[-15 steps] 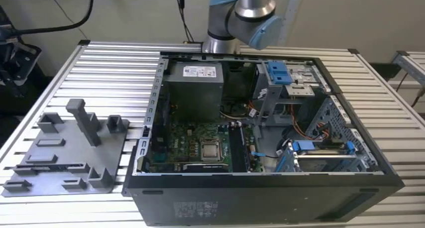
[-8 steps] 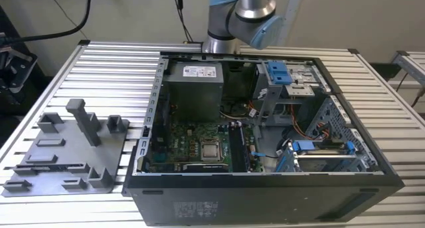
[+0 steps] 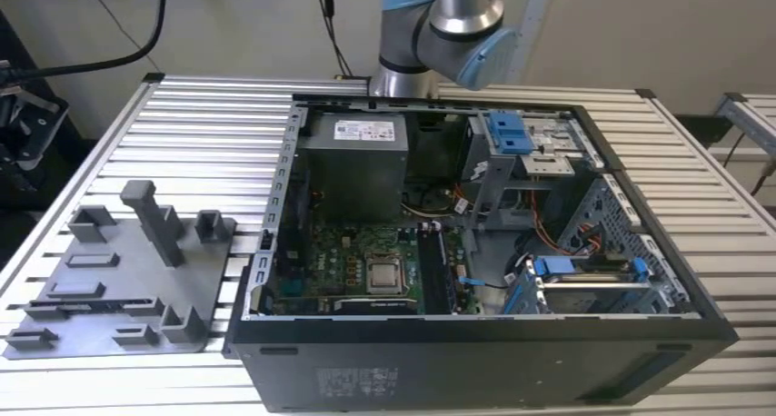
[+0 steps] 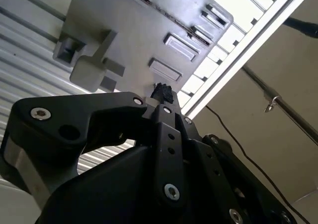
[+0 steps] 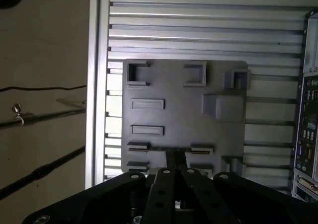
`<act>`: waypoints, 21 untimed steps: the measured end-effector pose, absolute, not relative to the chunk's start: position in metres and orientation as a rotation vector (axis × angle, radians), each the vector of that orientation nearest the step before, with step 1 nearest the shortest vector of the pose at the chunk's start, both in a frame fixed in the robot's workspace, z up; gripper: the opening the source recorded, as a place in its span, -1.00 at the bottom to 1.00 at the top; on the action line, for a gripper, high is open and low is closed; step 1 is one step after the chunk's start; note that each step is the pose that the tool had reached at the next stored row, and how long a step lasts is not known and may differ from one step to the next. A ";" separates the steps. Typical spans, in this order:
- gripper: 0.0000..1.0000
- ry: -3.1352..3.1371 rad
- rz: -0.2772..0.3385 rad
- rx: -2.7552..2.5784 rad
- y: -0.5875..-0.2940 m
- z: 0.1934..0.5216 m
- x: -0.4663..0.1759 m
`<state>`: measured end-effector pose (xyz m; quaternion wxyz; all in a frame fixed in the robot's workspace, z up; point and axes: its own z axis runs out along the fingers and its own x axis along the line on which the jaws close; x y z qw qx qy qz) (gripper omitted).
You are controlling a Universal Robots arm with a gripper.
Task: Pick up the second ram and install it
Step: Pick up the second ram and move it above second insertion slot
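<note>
My gripper (image 5: 175, 155) hangs well above the grey plastic tray (image 5: 184, 112), its two black fingertips (image 4: 161, 91) pressed together with nothing between them. In the first wrist view a thin dark strip, seemingly the second ram (image 5: 169, 148) standing on edge, runs between two of the tray's holders just beyond the fingertips. In the exterior view the tray (image 3: 122, 280) lies on the slatted table at the exterior view's left, with that dark strip (image 3: 107, 304) near its front. The open computer case (image 3: 485, 252) holds the green motherboard (image 3: 352, 271) with its long black sockets (image 3: 433, 269).
The arm's grey and blue joint (image 3: 449, 25) rises behind the case. Tall blocks (image 3: 158, 221) stand up from the tray. The table's edge rail (image 5: 94, 85) runs beside the tray, with cables (image 5: 44, 169) beyond it. The case's back panel (image 5: 309, 134) lies close to the tray.
</note>
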<state>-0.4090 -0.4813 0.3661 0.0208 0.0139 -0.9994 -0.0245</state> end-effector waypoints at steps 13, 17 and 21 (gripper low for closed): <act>-0.79 -3.097 -0.075 0.091 -0.481 0.366 -0.409; -0.79 -3.094 -0.074 0.150 -0.481 0.366 -0.409; -0.79 -3.089 -0.071 0.219 -0.481 0.366 -0.409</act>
